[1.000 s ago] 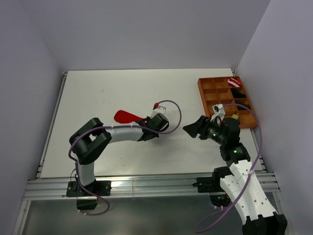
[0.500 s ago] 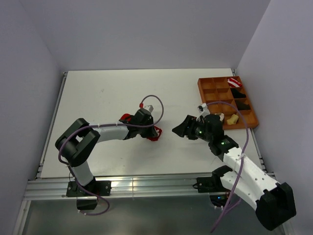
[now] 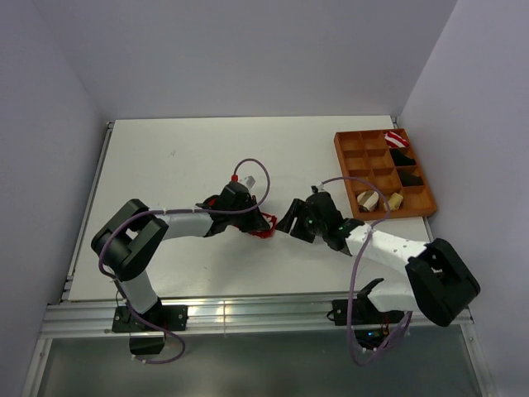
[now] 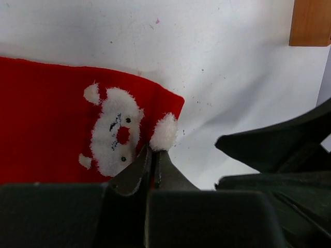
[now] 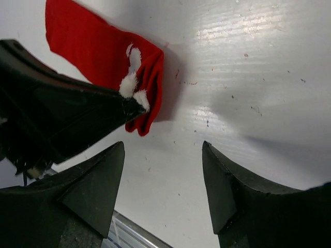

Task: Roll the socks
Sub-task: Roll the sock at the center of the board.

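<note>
One of the socks, a red sock (image 4: 46, 124) with a white mark (image 4: 116, 129), lies on the white table with one end folded up. In the top view the red sock (image 3: 264, 228) shows only as a small patch under the left arm. My left gripper (image 4: 154, 151) is shut on its edge beside a white pom. Just right of the sock, my right gripper (image 5: 163, 150) hovers open over bare table with nothing between its fingers. From the right wrist, the red sock (image 5: 103, 46) lies beyond the left gripper (image 5: 135, 107). A yellowish bundle (image 3: 396, 199) and a cream-brown bundle (image 3: 368, 199) sit in the tray.
An orange compartment tray (image 3: 347, 161) stands at the right rear, holding a red-and-white rolled bundle (image 3: 397, 138) and black bundles (image 3: 403, 158). Its corner (image 4: 310, 23) shows in the left wrist view. Grey walls close in the table on three sides.
My right arm has reached left toward the sock, its jaws narrowing a little. The left gripper has barely moved the sock's end, and the sock is now mostly under the arm.
</note>
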Controlling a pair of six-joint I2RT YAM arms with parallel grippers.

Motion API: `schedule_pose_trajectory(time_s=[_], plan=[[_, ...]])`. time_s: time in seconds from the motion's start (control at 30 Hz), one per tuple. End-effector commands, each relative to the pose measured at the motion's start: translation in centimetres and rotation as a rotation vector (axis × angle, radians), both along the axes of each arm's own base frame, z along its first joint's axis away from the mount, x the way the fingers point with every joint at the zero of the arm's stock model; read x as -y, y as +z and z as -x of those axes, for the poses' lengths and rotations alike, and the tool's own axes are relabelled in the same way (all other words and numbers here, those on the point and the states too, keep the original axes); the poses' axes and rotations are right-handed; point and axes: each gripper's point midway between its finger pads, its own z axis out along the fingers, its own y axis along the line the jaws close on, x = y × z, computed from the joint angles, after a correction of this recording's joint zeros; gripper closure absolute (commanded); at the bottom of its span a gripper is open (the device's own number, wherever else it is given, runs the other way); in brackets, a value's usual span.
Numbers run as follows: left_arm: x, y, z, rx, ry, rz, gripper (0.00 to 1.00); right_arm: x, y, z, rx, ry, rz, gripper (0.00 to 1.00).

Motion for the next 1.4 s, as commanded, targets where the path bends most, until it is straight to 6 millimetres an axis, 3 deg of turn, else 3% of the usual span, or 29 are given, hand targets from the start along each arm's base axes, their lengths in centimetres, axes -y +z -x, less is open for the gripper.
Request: schedule_pose_trajectory(time_s=[0.0,0.33,0.63,0.87,1.13,1.23,1.37], plan=[[0.7,2.5,-0.7,0.061,-0.004,0.068,1.00,-1.8,2.4,-3.3,0.062,-0.072,-0.053,0.32],[0.4,2.0,-0.5,0.076,-0.013,0.060,1.00,-3.2,1.0,-5.4,-0.011,-0.101,-0.013,0.33],[0.1,1.7,-0.5,0.102,-0.016,0.048,1.00,-3.8,-1.9,-5.5,-0.098,-0.105,0.016,0.39],[0.1,1.0,-0.4,0.127,-0.027,0.012,1.00,-3.7,-2.7,-5.5,-0.125,-0.113,0.043,0.55],[0.7,0.7,-0.2,0.184,-0.054,-0.060,1.00,-3.6,-3.3,-5.2,-0.166,-0.115,0.064,0.65],[0.9,0.9,-0.1,0.203,-0.060,-0.075,1.00,-3.5,-3.6,-5.0,-0.179,-0.118,0.080,0.73],[1.0,1.6,-0.2,0.233,-0.067,-0.084,0.97,-3.5,-4.2,-4.7,-0.204,-0.111,0.087,0.94]])
